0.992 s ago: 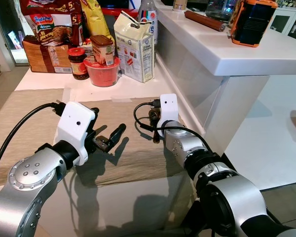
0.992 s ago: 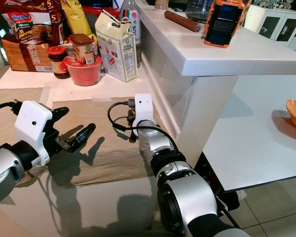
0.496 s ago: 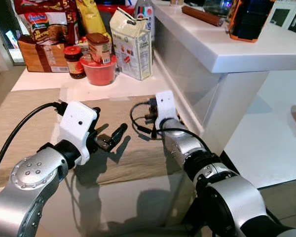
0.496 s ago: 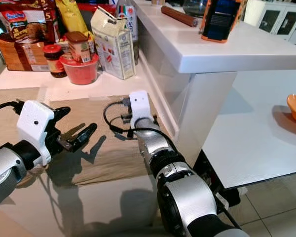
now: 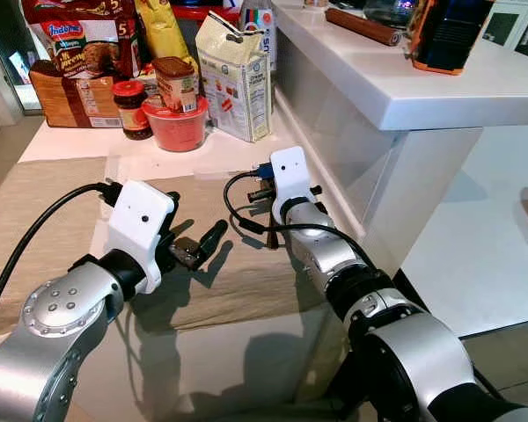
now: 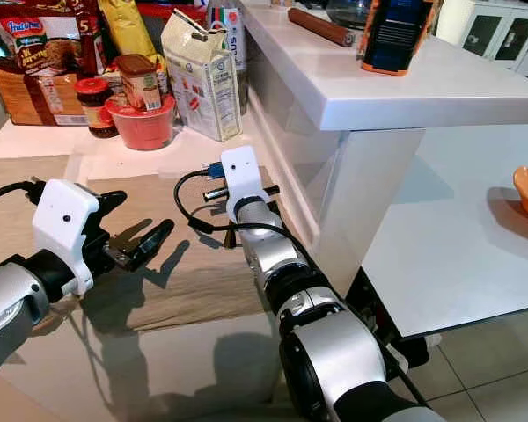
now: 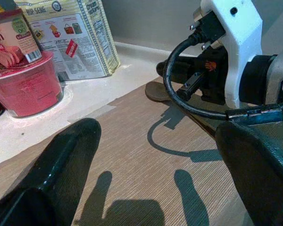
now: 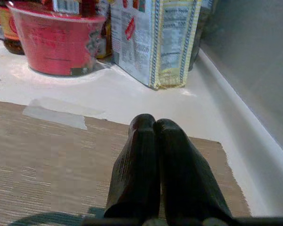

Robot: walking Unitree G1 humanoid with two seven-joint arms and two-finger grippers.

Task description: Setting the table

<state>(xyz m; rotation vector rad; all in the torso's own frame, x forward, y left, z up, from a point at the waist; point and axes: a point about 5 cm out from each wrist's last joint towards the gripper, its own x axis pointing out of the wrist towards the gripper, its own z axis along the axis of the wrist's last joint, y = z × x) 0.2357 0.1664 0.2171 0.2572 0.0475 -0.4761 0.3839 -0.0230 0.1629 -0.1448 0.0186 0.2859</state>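
Two end effectors hang over my mat (image 5: 238, 264): left end effector (image 5: 196, 246) apart, right end effector (image 8: 156, 165) together, nearer its far corner.

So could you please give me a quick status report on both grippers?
Left gripper open, empty, over the beige placemat. Right gripper shut, empty, at the placemat's far edge. Red bowl and flour bag stand beyond it.

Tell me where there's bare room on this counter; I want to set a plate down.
The tan placemat is bare between the left gripper and right gripper. The back by the red bowl, carton and jars is crowded.
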